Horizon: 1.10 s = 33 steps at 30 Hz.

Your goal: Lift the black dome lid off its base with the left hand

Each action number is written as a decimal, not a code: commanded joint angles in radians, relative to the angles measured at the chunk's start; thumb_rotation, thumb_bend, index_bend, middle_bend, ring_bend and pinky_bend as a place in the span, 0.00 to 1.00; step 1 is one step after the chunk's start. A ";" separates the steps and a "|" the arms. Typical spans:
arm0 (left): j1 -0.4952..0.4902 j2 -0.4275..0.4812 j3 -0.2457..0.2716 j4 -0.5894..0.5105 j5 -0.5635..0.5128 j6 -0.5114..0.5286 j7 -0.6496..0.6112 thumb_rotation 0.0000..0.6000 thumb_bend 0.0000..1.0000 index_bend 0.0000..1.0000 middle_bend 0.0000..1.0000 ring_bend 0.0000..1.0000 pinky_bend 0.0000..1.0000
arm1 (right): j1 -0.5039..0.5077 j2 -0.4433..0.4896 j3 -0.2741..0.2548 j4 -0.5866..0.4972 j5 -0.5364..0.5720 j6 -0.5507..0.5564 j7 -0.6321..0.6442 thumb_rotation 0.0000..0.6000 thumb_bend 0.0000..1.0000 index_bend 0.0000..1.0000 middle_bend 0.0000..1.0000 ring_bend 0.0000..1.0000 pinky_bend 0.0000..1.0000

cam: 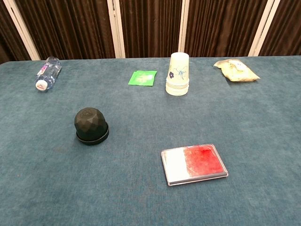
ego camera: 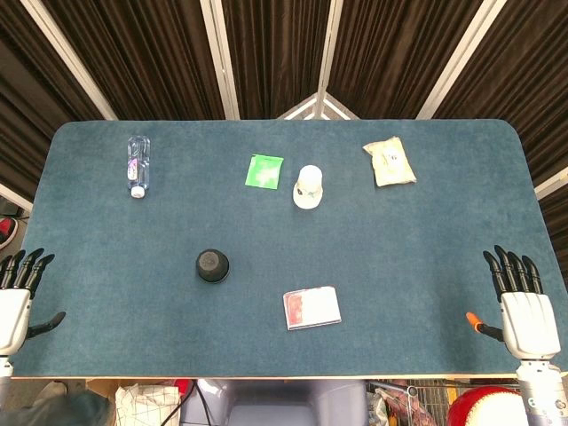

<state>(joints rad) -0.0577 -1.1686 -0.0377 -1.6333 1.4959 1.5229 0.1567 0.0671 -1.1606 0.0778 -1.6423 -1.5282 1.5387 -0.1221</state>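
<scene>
Faceted black dome lid (cam: 91, 121) sits on its round base (cam: 92, 138), well apart from left hand (ego camera: 16, 297). Both left and right hand (ego camera: 522, 303) spread, holding nothing.

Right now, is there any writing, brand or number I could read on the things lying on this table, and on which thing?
None can be read.
Water bottle: label too blurred to read.
Paper cup: a flower print, no words seen.
Green packet: print too small.
Beige bag: print too blurred.
Red and white case: no text seen.
</scene>
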 commanded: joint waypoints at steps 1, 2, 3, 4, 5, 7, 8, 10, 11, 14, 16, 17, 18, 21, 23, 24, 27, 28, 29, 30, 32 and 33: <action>0.001 0.000 0.002 -0.001 0.002 0.001 0.002 1.00 0.23 0.14 0.06 0.00 0.00 | -0.002 0.002 0.001 -0.002 -0.001 0.004 0.002 1.00 0.15 0.04 0.02 0.03 0.05; 0.002 0.000 0.002 -0.001 0.002 0.001 0.002 1.00 0.23 0.14 0.06 0.00 0.00 | -0.002 0.003 0.001 -0.002 -0.001 0.004 0.003 1.00 0.15 0.04 0.02 0.03 0.05; 0.002 0.000 0.003 -0.001 0.002 0.001 0.003 1.00 0.23 0.14 0.06 0.00 0.00 | -0.002 0.004 0.001 -0.002 0.000 0.004 0.004 1.00 0.15 0.04 0.02 0.03 0.05; 0.002 0.000 0.003 -0.002 0.002 0.001 0.004 1.00 0.23 0.14 0.06 0.00 0.00 | -0.003 0.005 0.001 -0.003 0.000 0.004 0.005 1.00 0.15 0.04 0.02 0.03 0.05; 0.002 0.000 0.004 -0.002 0.003 0.001 0.005 1.00 0.23 0.14 0.06 0.00 0.00 | -0.003 0.005 0.001 -0.002 0.000 0.004 0.005 1.00 0.15 0.04 0.02 0.03 0.05; 0.002 -0.002 0.005 -0.002 0.007 0.004 0.006 1.00 0.23 0.14 0.06 0.00 0.00 | -0.003 0.006 0.001 -0.003 -0.002 0.005 0.006 1.00 0.15 0.04 0.02 0.03 0.05; 0.003 -0.003 0.005 -0.002 0.008 0.005 0.006 1.00 0.23 0.14 0.06 0.00 0.00 | -0.002 0.007 0.002 -0.003 -0.002 0.005 0.006 1.00 0.15 0.04 0.02 0.03 0.05; 0.003 -0.004 0.007 -0.001 0.014 0.006 0.006 1.00 0.23 0.14 0.06 0.00 0.00 | -0.002 0.006 0.002 -0.004 -0.003 0.005 0.006 1.00 0.15 0.04 0.02 0.03 0.05; 0.003 -0.005 0.007 0.000 0.015 0.007 0.004 1.00 0.23 0.14 0.06 0.00 0.00 | -0.001 0.006 0.001 -0.004 -0.002 0.003 0.005 1.00 0.15 0.04 0.02 0.03 0.05; -0.001 -0.008 0.006 0.005 0.013 0.001 0.000 1.00 0.23 0.14 0.06 0.00 0.00 | -0.004 0.010 0.002 -0.004 0.001 0.005 0.009 1.00 0.15 0.04 0.02 0.03 0.05; -0.005 -0.010 0.004 0.008 0.010 -0.006 -0.003 1.00 0.22 0.14 0.07 0.00 0.00 | -0.005 0.012 0.001 -0.004 0.000 0.006 0.010 1.00 0.15 0.04 0.02 0.03 0.05; -0.010 -0.014 0.003 0.011 0.011 -0.014 -0.009 1.00 0.22 0.14 0.07 0.00 0.00 | -0.006 0.013 0.000 -0.004 0.000 0.006 0.011 1.00 0.15 0.04 0.02 0.03 0.05; -0.014 -0.017 0.002 0.012 0.011 -0.020 -0.017 1.00 0.21 0.14 0.07 0.00 0.00 | -0.006 0.014 0.000 -0.004 0.001 0.005 0.011 1.00 0.15 0.04 0.02 0.03 0.05; -0.033 -0.026 -0.002 0.015 0.007 -0.052 -0.057 1.00 0.19 0.13 0.07 0.00 0.00 | -0.006 0.015 -0.002 -0.002 0.002 0.001 0.013 1.00 0.15 0.04 0.02 0.03 0.05; -0.052 -0.036 -0.012 0.009 0.004 -0.075 -0.091 1.00 0.18 0.13 0.07 0.00 0.00 | 0.001 0.002 -0.002 0.007 0.007 -0.012 0.011 1.00 0.15 0.04 0.02 0.03 0.05; -0.065 -0.041 -0.018 0.001 0.002 -0.091 -0.106 1.00 0.17 0.12 0.07 0.00 0.00 | -0.001 0.000 -0.002 0.008 0.003 -0.007 0.011 1.00 0.15 0.04 0.02 0.03 0.05; -0.101 -0.047 -0.026 -0.040 0.005 -0.141 -0.128 1.00 0.15 0.12 0.07 0.00 0.00 | -0.009 0.007 -0.006 0.015 0.000 0.003 0.024 1.00 0.15 0.04 0.02 0.03 0.05; -0.116 -0.046 -0.029 -0.060 0.003 -0.162 -0.128 1.00 0.15 0.12 0.07 0.00 0.00 | -0.010 0.008 -0.006 0.017 -0.001 0.004 0.029 1.00 0.15 0.04 0.02 0.03 0.05; -0.128 -0.047 -0.030 -0.076 0.002 -0.180 -0.127 1.00 0.15 0.12 0.07 0.00 0.00 | -0.010 0.009 -0.006 0.018 0.001 0.004 0.031 1.00 0.15 0.04 0.02 0.03 0.05; -0.143 -0.050 -0.034 -0.097 -0.006 -0.204 -0.120 1.00 0.14 0.12 0.07 0.00 0.00 | -0.007 0.006 -0.004 0.020 0.003 -0.001 0.030 1.00 0.15 0.04 0.02 0.03 0.05; -0.170 -0.061 -0.043 -0.127 -0.032 -0.247 -0.091 1.00 0.14 0.12 0.06 0.00 0.00 | -0.007 0.004 -0.003 0.022 0.006 -0.002 0.031 1.00 0.15 0.04 0.02 0.03 0.05; -0.179 -0.066 -0.047 -0.136 -0.046 -0.263 -0.077 1.00 0.14 0.12 0.06 0.00 0.00 | -0.007 0.005 -0.003 0.023 0.006 -0.002 0.031 1.00 0.15 0.04 0.02 0.03 0.05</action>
<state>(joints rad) -0.2047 -1.2208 -0.0721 -1.7357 1.4802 1.3018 0.0509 0.0598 -1.1560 0.0747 -1.6198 -1.5226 1.5370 -0.0907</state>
